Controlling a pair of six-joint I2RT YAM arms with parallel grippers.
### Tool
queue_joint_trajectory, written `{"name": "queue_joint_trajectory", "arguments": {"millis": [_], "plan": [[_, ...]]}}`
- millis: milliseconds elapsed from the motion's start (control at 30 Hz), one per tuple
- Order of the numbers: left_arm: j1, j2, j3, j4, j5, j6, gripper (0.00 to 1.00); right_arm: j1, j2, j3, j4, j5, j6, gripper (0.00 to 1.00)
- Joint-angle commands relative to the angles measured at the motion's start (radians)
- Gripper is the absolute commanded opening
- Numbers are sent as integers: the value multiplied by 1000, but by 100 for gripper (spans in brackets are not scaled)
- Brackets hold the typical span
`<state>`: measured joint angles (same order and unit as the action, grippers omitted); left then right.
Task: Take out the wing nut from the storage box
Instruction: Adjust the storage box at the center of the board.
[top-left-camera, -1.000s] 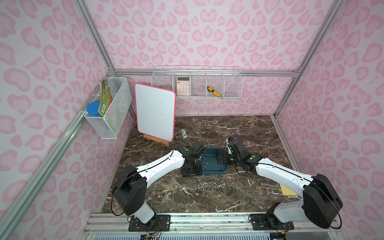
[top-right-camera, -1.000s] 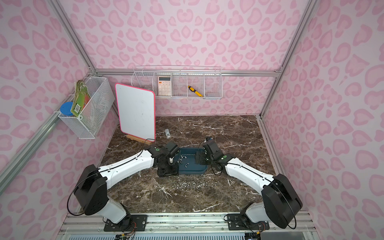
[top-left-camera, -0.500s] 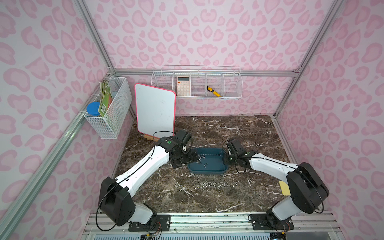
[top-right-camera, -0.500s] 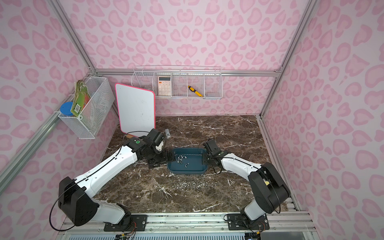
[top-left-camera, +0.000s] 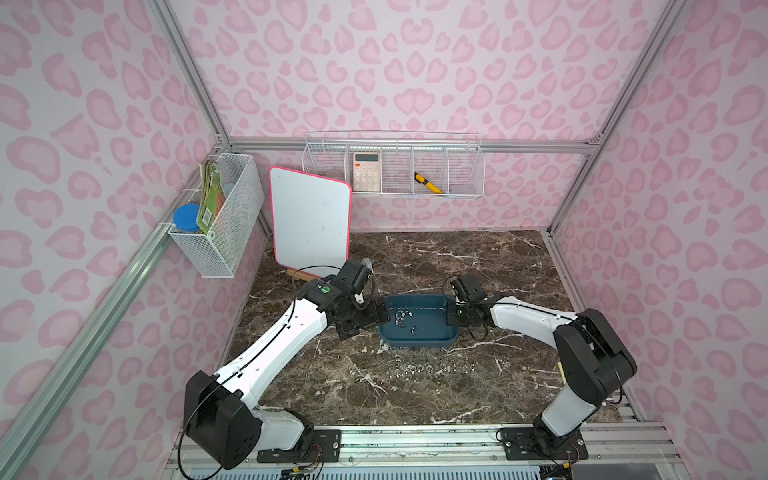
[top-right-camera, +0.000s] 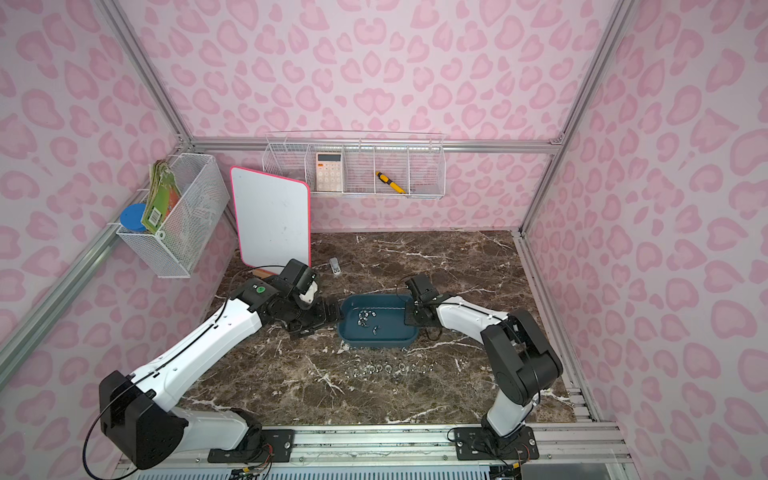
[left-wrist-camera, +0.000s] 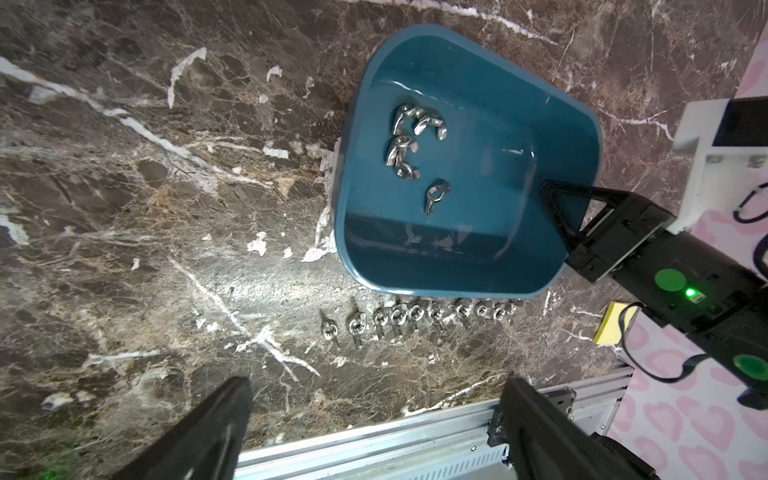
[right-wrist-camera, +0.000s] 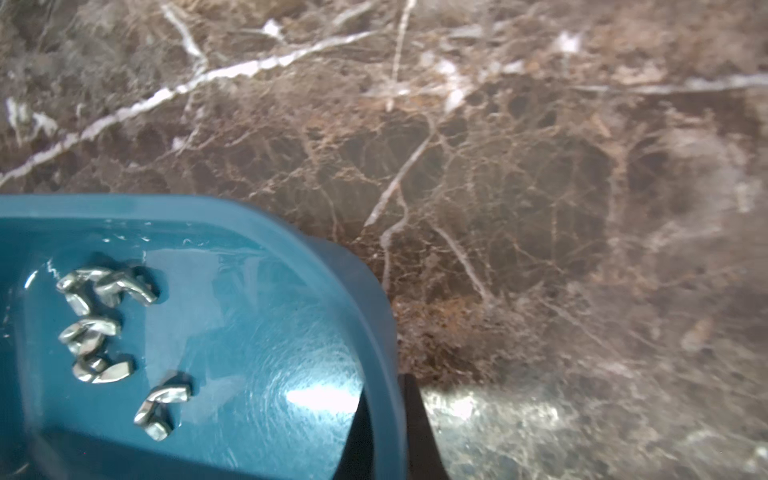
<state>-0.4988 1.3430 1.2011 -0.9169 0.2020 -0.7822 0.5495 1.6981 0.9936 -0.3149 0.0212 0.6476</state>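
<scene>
Lying loose inside the storage box (top-left-camera: 415, 338) at mid-table: several wing nuts (left-wrist-camera: 436, 195). Clamped on its right-end wall: right gripper (right-wrist-camera: 386, 399). Hovering just beside its left end, spread wide, empty: left gripper (left-wrist-camera: 376, 386). Lined up on marble tabletop (top-left-camera: 457, 257) in front: row of nuts (left-wrist-camera: 415, 318).

Mid-tabletop (top-left-camera: 457, 257): storage box (top-left-camera: 415, 341). In it, toward its left end: wing nuts (top-left-camera: 402, 316). Between box and front edge: row of nuts (top-left-camera: 432, 368). Rear left corner: whiteboard (top-left-camera: 311, 226).
</scene>
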Motion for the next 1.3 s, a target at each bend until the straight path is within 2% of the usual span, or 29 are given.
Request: {"name": "queue_joint_trajectory", "arguments": {"millis": [0,267,533,733,833,1033,1267], "plan": [[8,-20,-18,34,12,2,98,-33,8,43,-120,-74,39,0],[36,-77,-87,120,54,4,98,-120,57,224,-360,-242,-12,0],[46,-127,-161,176,76,-6,98,-217,55,210,-463,-371,-115,0],[48,-137,-175,183,79,-14,98,-181,55,229,-462,-319,-92,0],[48,-134,-166,166,71,-22,98,-169,48,220,-400,-293,-63,0],[48,-116,-144,120,42,-40,98,-73,47,212,-258,-139,-43,0],[49,-94,-108,99,63,-48,98,-39,48,124,-68,-95,-70,0]]}}
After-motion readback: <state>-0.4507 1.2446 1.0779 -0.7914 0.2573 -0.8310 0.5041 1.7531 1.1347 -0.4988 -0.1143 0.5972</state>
